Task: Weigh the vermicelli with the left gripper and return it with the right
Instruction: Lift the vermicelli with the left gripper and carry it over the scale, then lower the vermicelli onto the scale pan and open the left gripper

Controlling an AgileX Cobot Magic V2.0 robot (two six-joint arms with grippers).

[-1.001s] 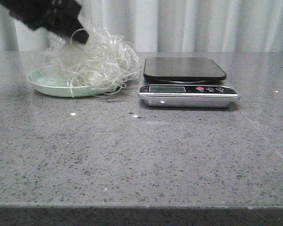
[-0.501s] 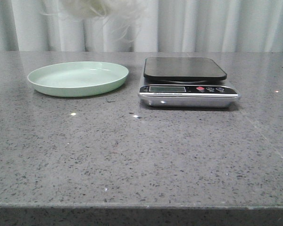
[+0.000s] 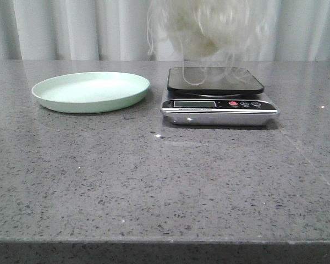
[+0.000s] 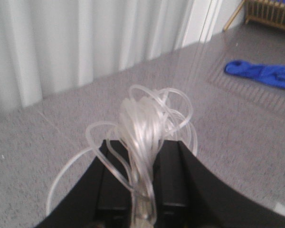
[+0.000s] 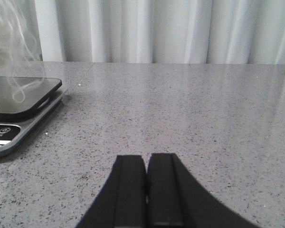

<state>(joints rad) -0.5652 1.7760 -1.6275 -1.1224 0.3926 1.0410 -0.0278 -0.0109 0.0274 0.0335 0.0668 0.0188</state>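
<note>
The vermicelli (image 3: 209, 25), a fluffy whitish tangle of thin strands, hangs in the air above the black platform of the scale (image 3: 215, 80); a few loose loops dangle down to the platform. In the left wrist view my left gripper (image 4: 141, 145) is shut on a bundle of the vermicelli (image 4: 143, 118) strands. The left gripper itself is above the top of the front view. The pale green plate (image 3: 91, 91) lies empty to the left of the scale. My right gripper (image 5: 146, 159) is shut with nothing in it, low over the table to the right of the scale (image 5: 19, 102).
The scale's silver front carries a display (image 3: 194, 103) and red and dark buttons. A blue cloth (image 4: 266, 75) and a wooden rack (image 4: 270, 14) show in the left wrist view. White curtains hang behind the grey speckled table (image 3: 165, 181).
The vermicelli was lifted off the green plate, which now lies empty, and was carried right until it hangs over the scale.
</note>
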